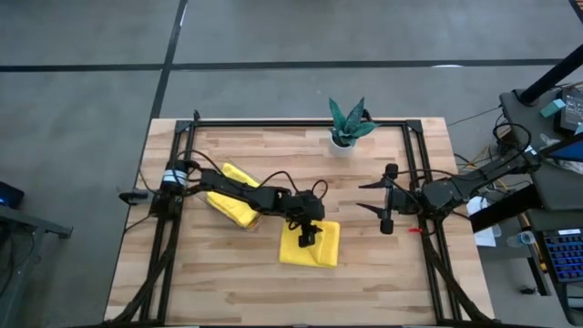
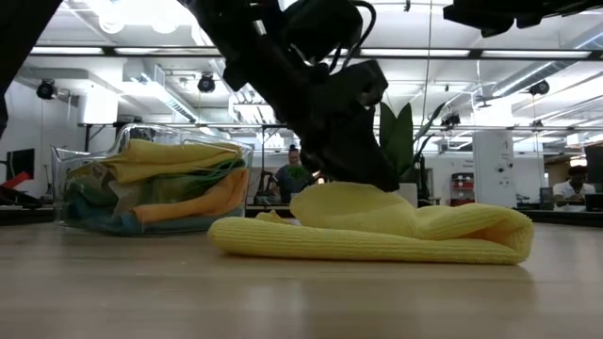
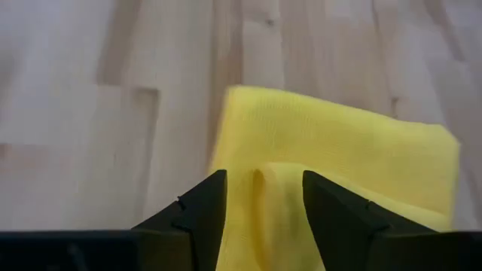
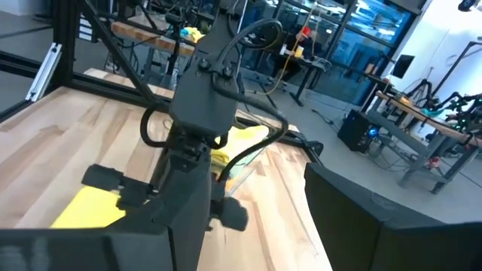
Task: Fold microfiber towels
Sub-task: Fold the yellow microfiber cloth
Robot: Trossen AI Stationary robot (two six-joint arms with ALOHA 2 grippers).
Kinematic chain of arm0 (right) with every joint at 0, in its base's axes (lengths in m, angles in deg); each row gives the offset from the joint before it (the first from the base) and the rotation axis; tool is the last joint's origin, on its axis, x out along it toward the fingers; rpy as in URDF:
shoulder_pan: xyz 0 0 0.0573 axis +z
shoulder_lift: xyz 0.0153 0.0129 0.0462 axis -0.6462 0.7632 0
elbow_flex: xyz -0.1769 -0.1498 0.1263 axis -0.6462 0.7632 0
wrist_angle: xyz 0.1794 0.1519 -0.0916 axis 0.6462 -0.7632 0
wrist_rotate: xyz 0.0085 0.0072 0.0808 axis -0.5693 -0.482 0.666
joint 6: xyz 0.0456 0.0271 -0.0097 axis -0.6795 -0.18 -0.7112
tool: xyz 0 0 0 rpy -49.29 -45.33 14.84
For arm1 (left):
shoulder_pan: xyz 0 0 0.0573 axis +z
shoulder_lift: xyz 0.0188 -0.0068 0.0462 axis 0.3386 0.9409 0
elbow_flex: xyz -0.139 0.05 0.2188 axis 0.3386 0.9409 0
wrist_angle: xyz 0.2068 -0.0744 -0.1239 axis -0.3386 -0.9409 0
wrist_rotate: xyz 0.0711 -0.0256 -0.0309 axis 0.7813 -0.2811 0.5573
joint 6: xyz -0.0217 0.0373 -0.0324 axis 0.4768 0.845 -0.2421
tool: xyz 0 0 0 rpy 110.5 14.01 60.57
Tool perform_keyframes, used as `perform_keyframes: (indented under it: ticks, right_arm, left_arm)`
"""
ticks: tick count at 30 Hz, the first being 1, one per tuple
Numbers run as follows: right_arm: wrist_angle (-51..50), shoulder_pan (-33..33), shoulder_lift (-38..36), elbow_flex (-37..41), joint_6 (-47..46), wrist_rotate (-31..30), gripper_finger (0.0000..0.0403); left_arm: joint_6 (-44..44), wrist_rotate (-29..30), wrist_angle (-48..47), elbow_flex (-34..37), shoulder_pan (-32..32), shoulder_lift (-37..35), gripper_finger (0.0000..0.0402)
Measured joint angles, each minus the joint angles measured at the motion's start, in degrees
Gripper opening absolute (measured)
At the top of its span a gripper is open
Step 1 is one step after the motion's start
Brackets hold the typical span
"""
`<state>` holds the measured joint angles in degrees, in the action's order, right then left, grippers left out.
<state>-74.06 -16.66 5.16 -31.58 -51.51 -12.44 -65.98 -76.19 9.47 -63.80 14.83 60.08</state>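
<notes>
A yellow microfiber towel lies folded on the wooden table, near the middle; in the low view it is a flat, layered pad with a hump under the gripper. My left gripper is down on it, open, one finger on each side of a small raised ridge of cloth. My right gripper hangs open above the table's right side and holds nothing. More towels, yellow, orange, green and blue, lie heaped in a clear tray. My left gripper touches the yellow towel's top layer with both fingertips, close to one edge of the folded pad. The fingers slant down from the table's left. A narrow ridge of cloth stands between them without filling the gap. The towel lies on the table.
The clear tray sits under my left arm at the table's left. A small teal-leaved plant in a white pot stands at the far edge. Black frame rails run along the table's sides. Bare wood lies near the front edge.
</notes>
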Motion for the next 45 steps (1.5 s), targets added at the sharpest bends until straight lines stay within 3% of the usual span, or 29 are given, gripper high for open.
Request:
perform_keyframes:
  ticks: [10, 20, 27, 45]
  right_arm:
    - [0.0, 0.0, 0.0, 0.0, 1.1, 0.0, 0.0205]
    - [0.0, 0.0, 0.0, 0.0, 1.1, -0.1, 0.0205]
    - [0.0, 0.0, 0.0, 0.0, 1.1, -0.1, 0.0205]
    - [0.0, 0.0, 0.1, -0.1, 0.5, -0.1, 0.0205]
  left_arm:
    - [-1.0, -7.1, -1.7, 0.1, -2.0, -0.3, 0.0118]
    - [0.8, -7.1, -5.4, 0.1, -2.0, -1.9, 0.0007]
    - [3.5, -7.1, -12.8, 0.3, -3.4, -5.8, 0.0007]
    - [3.7, -10.4, -25.0, 0.9, -6.6, -6.6, 0.0018]
